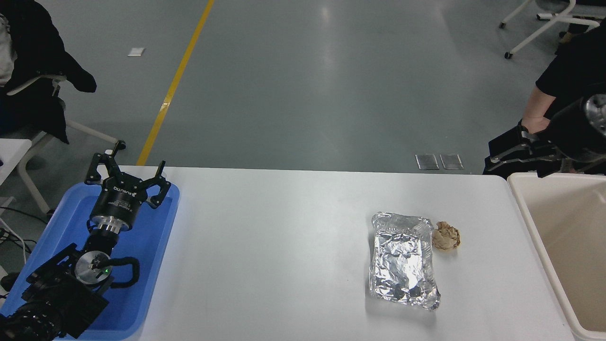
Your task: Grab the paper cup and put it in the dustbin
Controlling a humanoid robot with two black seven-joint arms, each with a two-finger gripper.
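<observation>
Head view: the paper cup is nowhere to be seen, neither on the desk [284, 237] to the left of the dustbin [568, 227] nor in the part of the dustbin's inside that shows; much of that inside is cut off by the frame, so the cup may lie there.

The right pincer [513, 151] hangs just beyond the dustbin's far left corner, above its rim, dark against a seated person's dark clothing; I cannot tell how wide it stands or whether it holds anything.

Judged from this, any release should happen well inside the dustbin's mouth, not over the rim, since a light cup can glance off the edge. If the cup is already in, the arm should clear the rim without knocking it.

Left of the dustbin lie a foil tray [402, 265] and, touching it, a crumpled brown paper ball [446, 237]; neither belongs to the task.

Far left of the dustbin, the left pincer [135, 163] is parked over a blue tray [156, 246], spread wide and empty.
</observation>
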